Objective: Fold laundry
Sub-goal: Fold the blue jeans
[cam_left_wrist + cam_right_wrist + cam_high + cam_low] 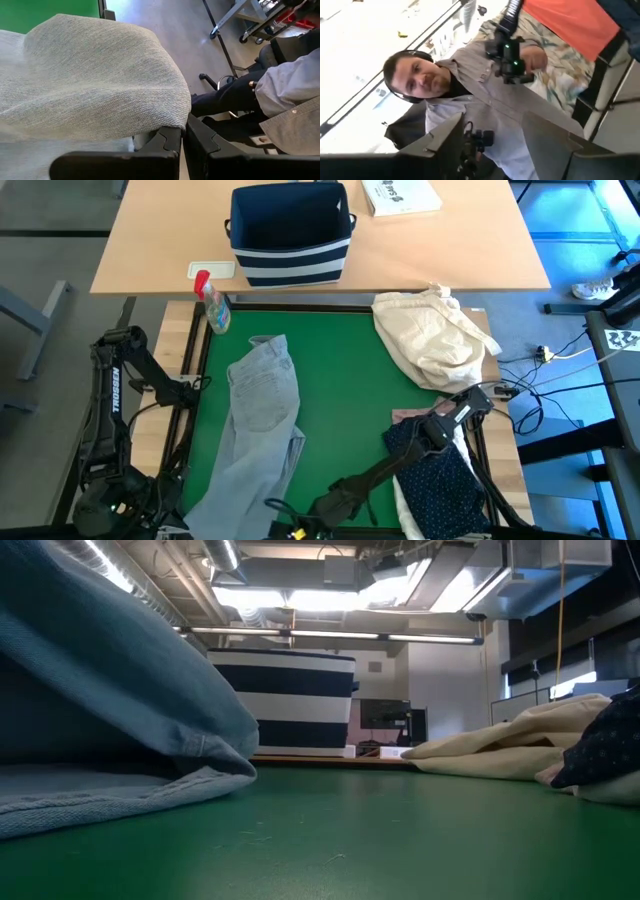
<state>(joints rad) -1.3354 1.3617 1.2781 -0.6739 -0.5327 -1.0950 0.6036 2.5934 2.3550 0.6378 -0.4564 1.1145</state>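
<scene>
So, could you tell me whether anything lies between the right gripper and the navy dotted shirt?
Nothing visible does: the navy dotted shirt lies uncovered, and the open right gripper is off to its left.

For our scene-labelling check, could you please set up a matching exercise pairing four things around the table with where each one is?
Things:
1. light grey jeans
2. cream-beige cloth bundle
3. navy striped bin
4. navy white-dotted shirt

Places:
A. on the wooden table beyond the green mat
B. near right corner of the mat, under the right arm
C. left half of the green mat, lying lengthwise
D. far right corner of the mat

Pairs: 1-C, 2-D, 3-A, 4-B
</scene>
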